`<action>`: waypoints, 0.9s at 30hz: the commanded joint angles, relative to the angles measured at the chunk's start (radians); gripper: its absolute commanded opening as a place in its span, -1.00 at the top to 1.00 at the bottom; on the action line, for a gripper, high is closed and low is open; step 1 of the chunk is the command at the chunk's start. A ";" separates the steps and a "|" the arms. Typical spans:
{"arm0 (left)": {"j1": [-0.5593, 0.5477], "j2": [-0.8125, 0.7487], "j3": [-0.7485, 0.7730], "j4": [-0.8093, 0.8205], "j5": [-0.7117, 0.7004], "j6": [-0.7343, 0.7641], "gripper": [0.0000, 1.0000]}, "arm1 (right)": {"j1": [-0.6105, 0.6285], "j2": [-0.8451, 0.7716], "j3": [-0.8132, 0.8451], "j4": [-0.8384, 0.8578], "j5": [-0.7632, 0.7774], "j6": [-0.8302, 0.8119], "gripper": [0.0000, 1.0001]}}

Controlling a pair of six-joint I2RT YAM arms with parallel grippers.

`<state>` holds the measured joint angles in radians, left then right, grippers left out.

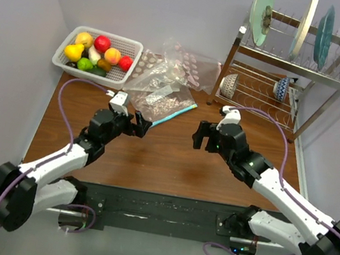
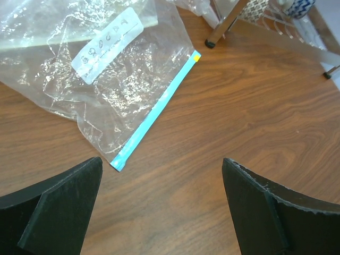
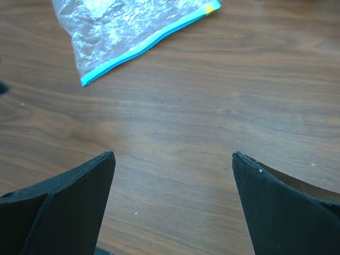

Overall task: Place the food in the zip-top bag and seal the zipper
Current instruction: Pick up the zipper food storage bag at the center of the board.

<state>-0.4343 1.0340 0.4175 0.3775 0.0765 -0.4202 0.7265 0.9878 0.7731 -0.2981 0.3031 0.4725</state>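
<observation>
**Both Grippers Are Held Wide Open, Nothing Is Held**

The left gripper (image 1: pixel 142 125) is seen low over the brown table (image 1: pixel 170 166). Its jaws are spread wide and nothing is held between them. The right gripper (image 1: pixel 199 136) is seen across from it, well apart. Its jaws are spread wide too, with only bare wood between them.

The zip-top bag (image 1: pixel 161 95) is laid flat on the table, just past the left gripper. No food can be seen inside it. A white label (image 2: pixel 108 44) is stuck on the bag. The zipper (image 2: pixel 156 114) is seen as a thin blue strip along the edge of the bag nearest the grippers. A small yellow tab (image 2: pixel 196 56) is found at its far end. It cannot be told if the zipper is pressed shut.

The food (image 1: pixel 97 53) is piled in a white basket (image 1: pixel 130 63) at the far left corner of the table, near the bag. Red, yellow, peach and green pieces can be made out.

More clear bags (image 1: pixel 190 63) are heaped behind the zip-top bag. A metal dish rack (image 1: pixel 333 79) with plates and bowls is stood at the far right.
</observation>
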 commanded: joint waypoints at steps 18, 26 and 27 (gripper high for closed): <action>-0.216 0.567 0.536 -0.255 -0.342 0.383 -0.65 | -0.222 -0.097 0.048 0.036 -0.139 0.143 -0.87; -0.234 0.707 0.615 -0.322 -0.434 0.445 -0.56 | -0.222 -0.113 0.057 0.013 -0.140 0.127 -0.88; -0.235 0.731 0.624 -0.330 -0.434 0.446 -0.49 | -0.222 -0.110 0.057 0.013 -0.142 0.127 -0.88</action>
<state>-0.6579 1.7187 0.9791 0.0864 -0.3012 -0.0307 0.5091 0.8852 0.8223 -0.2813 0.1646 0.6033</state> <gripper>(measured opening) 0.786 0.938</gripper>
